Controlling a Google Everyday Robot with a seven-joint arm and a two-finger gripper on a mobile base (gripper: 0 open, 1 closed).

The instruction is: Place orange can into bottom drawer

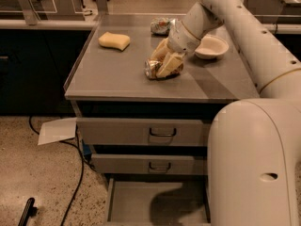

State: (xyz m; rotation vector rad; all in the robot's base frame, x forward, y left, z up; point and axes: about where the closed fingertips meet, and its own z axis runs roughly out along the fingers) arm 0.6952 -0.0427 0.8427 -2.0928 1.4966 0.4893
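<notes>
Grey bottom drawer (134, 202) stands open low down, but the orange can (150, 70) lies up on the countertop (113, 76), gripper (161, 66) clenched round it; lift, carry and drop remain.

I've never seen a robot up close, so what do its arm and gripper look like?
The arm is a thick, smooth white tube with rows of small dark dots and thin tan bands at its joints; no cables show. A big rounded white shell with a small oval slot fills the foreground. The gripper, at the orange can on the countertop, is pale cream-yellow.
</notes>
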